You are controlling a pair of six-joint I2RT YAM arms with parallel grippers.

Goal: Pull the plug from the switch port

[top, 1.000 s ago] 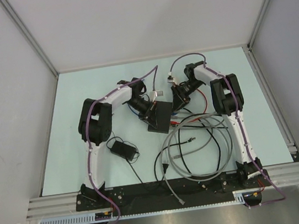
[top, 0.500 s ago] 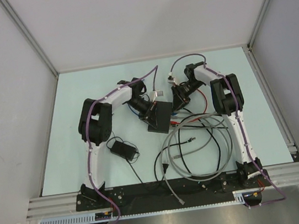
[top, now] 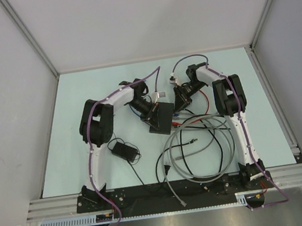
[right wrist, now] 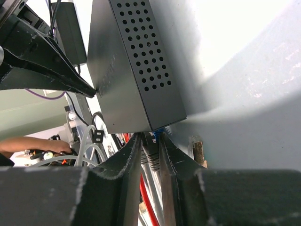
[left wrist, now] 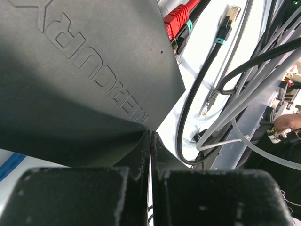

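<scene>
Holding its place this past second, the right gripper (right wrist: 149, 140) has just pinched the grey plug (right wrist: 151, 155) at the switch (top: 161, 117), mid-desk (top: 82, 100) towards the far edge, left gripper (left wrist: 150, 136) closed tight, bracing its top, so the plug apparently remains seated.

Here's the switch (left wrist: 84, 70): top is matte black, faintly grainy, lettering embossed; its side reads as perforated sheet metal. The plug (right wrist: 150, 155) looks ribbed grey plastic. The red connector (left wrist: 181, 19) is glossy plastic, the grey cables (left wrist: 254, 103) smooth-jacketed. The left gripper (left wrist: 150, 141) is rough matte black.
</scene>
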